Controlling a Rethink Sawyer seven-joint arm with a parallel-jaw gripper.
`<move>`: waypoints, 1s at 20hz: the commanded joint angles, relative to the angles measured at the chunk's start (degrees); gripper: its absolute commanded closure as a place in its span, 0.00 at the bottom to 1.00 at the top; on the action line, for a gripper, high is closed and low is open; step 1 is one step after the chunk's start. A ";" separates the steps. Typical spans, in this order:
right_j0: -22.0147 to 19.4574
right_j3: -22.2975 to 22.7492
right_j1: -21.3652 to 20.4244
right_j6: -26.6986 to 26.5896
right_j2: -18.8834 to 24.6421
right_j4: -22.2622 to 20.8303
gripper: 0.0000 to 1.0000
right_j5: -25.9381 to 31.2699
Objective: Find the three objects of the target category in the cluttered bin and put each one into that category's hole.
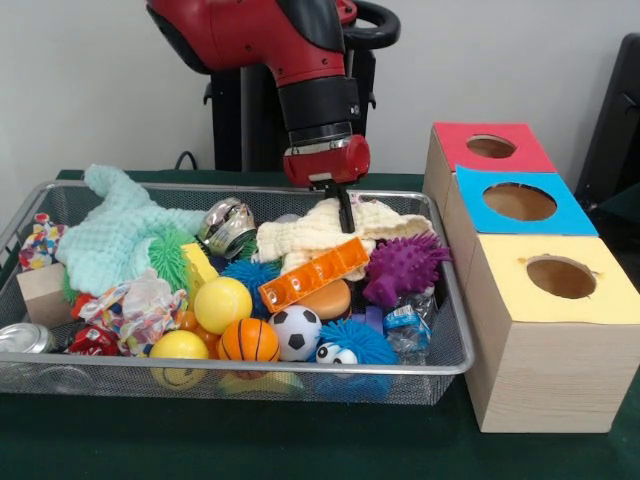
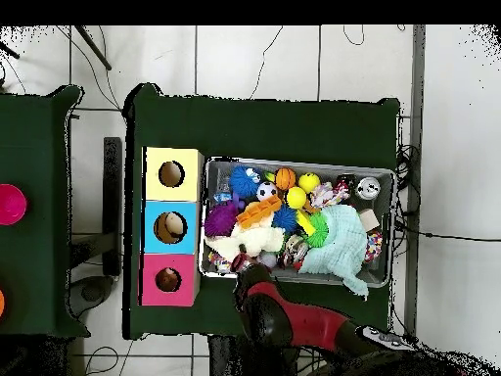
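A wire mesh bin [image 1: 455,340] holds many toys and cloths. My gripper [image 1: 347,224] hangs from the red arm over the back right of the bin, its tip down at a cream knitted cloth [image 1: 300,237]. Around that cloth lie an orange block [image 1: 313,273], a purple spiky ball [image 1: 405,268], a mint cloth [image 1: 125,230] and a shiny silver ball [image 1: 228,226]. To the right stand three wooden boxes with a red-top hole [image 1: 491,146], a blue-top hole [image 1: 519,201] and a yellow-top hole [image 1: 561,277]. In the overhead view the arm [image 2: 259,294] covers the gripper beside the cream cloth [image 2: 256,238].
At the bin's front lie a yellow ball [image 1: 222,304], a basketball [image 1: 248,341], a soccer ball [image 1: 296,332], a blue fuzzy toy [image 1: 350,348] and a can [image 1: 25,340]. A wooden block [image 1: 42,292] sits at the left. Another table with a pink object [image 2: 10,206] stands beside this one.
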 commanded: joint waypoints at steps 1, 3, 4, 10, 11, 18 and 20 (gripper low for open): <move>2.01 -10.17 2.35 7.59 -0.80 -0.72 1.00 -13.49; 2.80 -10.25 3.28 7.90 -1.79 0.06 1.00 -18.69; 3.44 -9.87 3.05 7.89 -2.47 1.01 1.00 -21.46; 9.05 -7.22 0.16 4.46 -8.40 8.40 1.00 -39.84; 9.98 -7.30 -0.11 3.22 -9.37 9.04 1.00 -42.83; 13.98 -7.97 0.07 1.33 -14.05 13.30 1.00 -54.03; 14.32 -8.03 0.36 2.21 -14.52 14.04 1.00 -53.85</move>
